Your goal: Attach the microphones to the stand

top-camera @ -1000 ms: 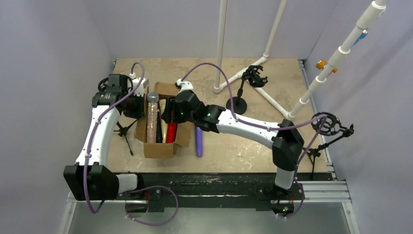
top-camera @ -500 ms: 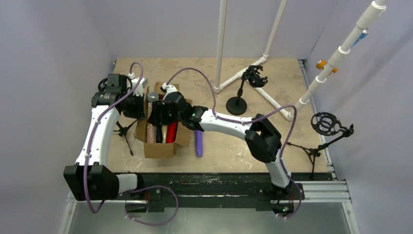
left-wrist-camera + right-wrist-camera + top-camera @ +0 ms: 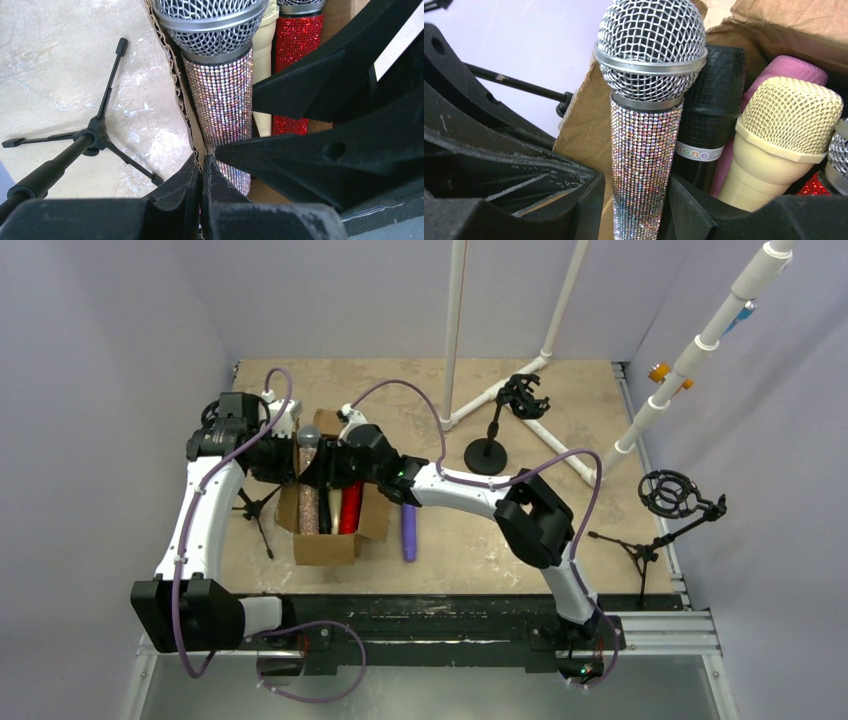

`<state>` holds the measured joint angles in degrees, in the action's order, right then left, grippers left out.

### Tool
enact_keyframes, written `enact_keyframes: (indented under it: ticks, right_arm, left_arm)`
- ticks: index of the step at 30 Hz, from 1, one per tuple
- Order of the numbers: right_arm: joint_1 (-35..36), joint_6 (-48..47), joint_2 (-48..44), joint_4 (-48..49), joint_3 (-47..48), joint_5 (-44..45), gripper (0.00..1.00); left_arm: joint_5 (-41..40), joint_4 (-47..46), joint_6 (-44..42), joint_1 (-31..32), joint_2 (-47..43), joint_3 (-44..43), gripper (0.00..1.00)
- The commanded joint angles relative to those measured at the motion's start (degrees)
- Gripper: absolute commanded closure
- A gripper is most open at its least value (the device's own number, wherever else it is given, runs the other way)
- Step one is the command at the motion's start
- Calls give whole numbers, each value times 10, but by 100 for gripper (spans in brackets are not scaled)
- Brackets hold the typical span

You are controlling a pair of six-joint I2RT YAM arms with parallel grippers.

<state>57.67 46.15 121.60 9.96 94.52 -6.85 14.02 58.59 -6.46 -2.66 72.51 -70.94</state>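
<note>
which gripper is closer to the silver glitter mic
Right. The right gripper straddles the silver glitter mic at its handle, one finger on each side. The left gripper is just beside it, pinching the box wall.

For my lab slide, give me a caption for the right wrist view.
Right gripper straddles the silver glitter microphone in the cardboard box, beside the black microphone, cream microphone and pink microphone.

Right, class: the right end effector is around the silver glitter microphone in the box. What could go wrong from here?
1. The right end effector straddles the silver glitter microphone well below its head; lifted, it may tip.
2. The black microphone and cream microphone sit close beside it and could be dragged along.
3. The left end effector pinches only the cardboard box wall, which may tear.
</note>
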Motion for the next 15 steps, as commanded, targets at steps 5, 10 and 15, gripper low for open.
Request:
enact_keyframes:
  ticks: [5, 10, 15]
  right_arm:
    - [-4, 31, -13, 93, -8, -25, 64]
    - [-7, 26, -53, 104, -43, -14, 81]
    - [-19, 19, -112, 93, -84, 1, 92]
  left_arm:
    - [45, -10, 17, 2, -29, -19, 100]
    - [28, -8, 6, 1, -35, -17, 100]
    - [6, -11, 1, 1, -37, -17, 100]
